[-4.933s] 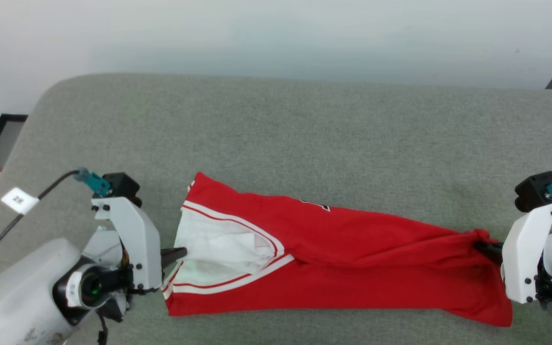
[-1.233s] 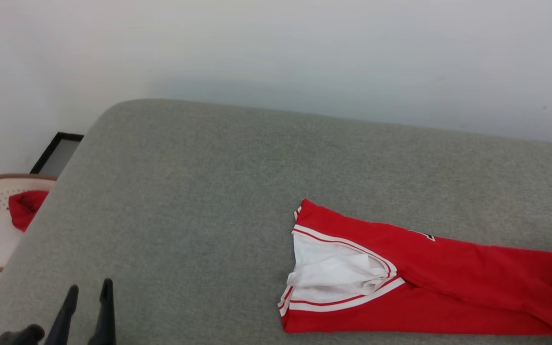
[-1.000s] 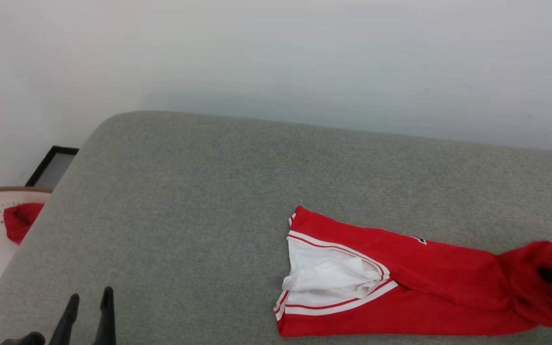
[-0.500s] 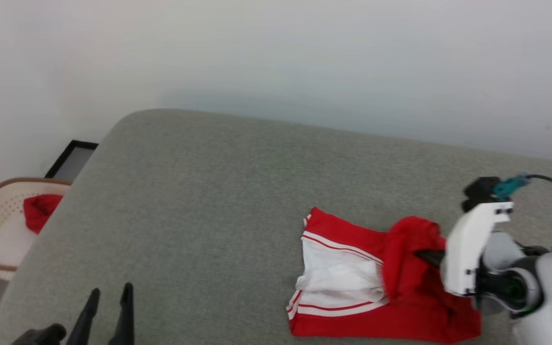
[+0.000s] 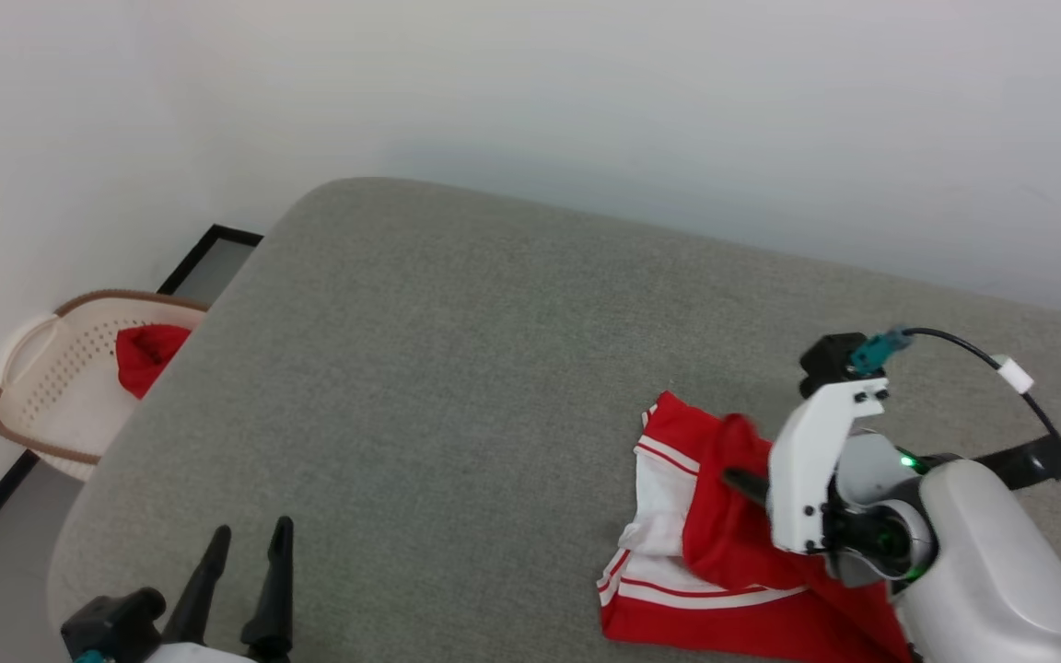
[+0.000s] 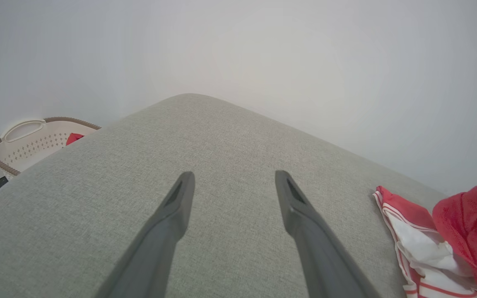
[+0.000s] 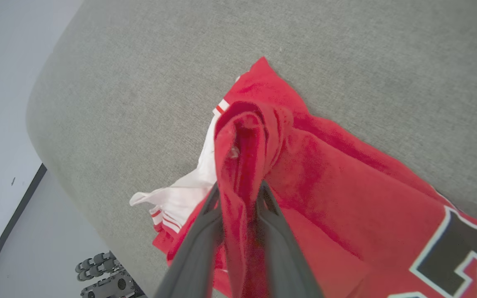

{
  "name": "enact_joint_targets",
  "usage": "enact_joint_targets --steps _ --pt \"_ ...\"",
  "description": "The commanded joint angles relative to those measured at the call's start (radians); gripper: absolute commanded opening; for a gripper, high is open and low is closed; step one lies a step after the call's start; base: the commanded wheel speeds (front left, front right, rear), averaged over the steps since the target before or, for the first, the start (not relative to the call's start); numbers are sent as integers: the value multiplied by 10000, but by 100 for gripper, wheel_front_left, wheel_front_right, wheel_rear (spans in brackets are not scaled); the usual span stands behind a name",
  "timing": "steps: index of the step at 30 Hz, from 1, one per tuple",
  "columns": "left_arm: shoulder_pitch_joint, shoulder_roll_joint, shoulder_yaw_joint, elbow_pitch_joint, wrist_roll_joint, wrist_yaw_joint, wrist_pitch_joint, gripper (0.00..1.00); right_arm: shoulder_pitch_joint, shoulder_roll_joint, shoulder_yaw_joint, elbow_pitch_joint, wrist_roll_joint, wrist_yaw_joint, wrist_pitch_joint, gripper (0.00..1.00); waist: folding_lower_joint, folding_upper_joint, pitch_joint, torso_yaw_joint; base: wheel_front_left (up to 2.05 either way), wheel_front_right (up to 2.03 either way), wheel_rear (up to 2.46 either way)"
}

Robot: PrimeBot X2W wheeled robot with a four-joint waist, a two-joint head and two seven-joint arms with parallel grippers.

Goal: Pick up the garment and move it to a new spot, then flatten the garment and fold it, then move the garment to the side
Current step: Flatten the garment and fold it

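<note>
1. Red garment [image 5: 719, 539] with white sleeves lies bunched on the near right of the grey cushion [image 5: 457, 368], partly folded over itself.
2. My right gripper [image 5: 735, 479] holds a raised red fold of it. My fingers [image 7: 197, 248] stand narrow, with cloth pressed between them.
3. Black lettering [image 7: 462, 244] outlined in white shows on the cloth near that fold.
4. My left gripper [image 5: 252, 529] hovers over the near left of the cushion, fingers wide apart, well away from the garment.
5. A pale basket [image 5: 42, 368] holding a red lump [image 5: 148, 354] sits beside the cushion's left edge.
</note>
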Motion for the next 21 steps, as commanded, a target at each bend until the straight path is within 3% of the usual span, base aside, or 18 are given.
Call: enact_joint_targets --steps 1,2,9,21 --pt "-93 -15 26 19 -31 -61 -45 100 -130 86 109 82 94 -8 -79 93 0 -1 72 69 0 0 0" --pt "-91 -9 49 42 -46 -68 -47 100 -210 119 194 189 135 -8 -103 100 0 -1 81 62 0 0 0" --pt "80 35 393 -39 1 -76 -31 100 -576 81 764 138 751 -8 -244 100 0 -1 62 -315 0 0 0" --pt "286 60 814 -365 273 -107 -32 100 -324 -624 930 -1499 1823 -8 -1025 100 0 -1 -51 -1516 0 0 0"
